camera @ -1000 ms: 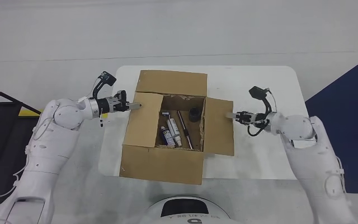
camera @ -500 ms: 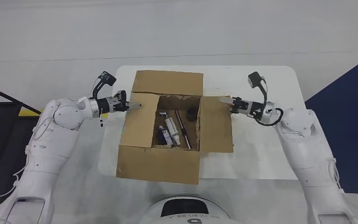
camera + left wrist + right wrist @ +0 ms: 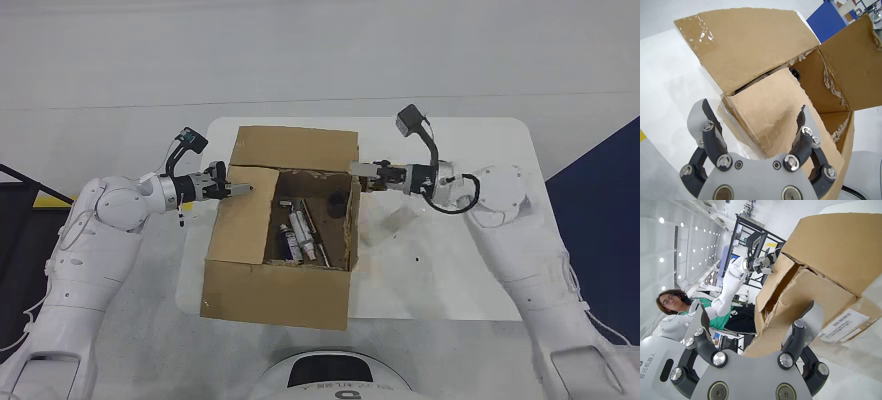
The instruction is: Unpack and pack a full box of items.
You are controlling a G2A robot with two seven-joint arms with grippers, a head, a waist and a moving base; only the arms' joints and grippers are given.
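Box at mid-bench, nearer the left edge, small items inside. Right gripper, jaws spread and straddling the right flap, has swung it from flat to upright, nudging the box leftward. Left gripper, jaws likewise released, sits at the left flap. Closing appears under way

White tbl on pale grey floor; blue panel rt; black rack, maybe shelving, behind.

Top view looks down on the box; both wrist views sit close at its opposite sides, facing inward; all share it.
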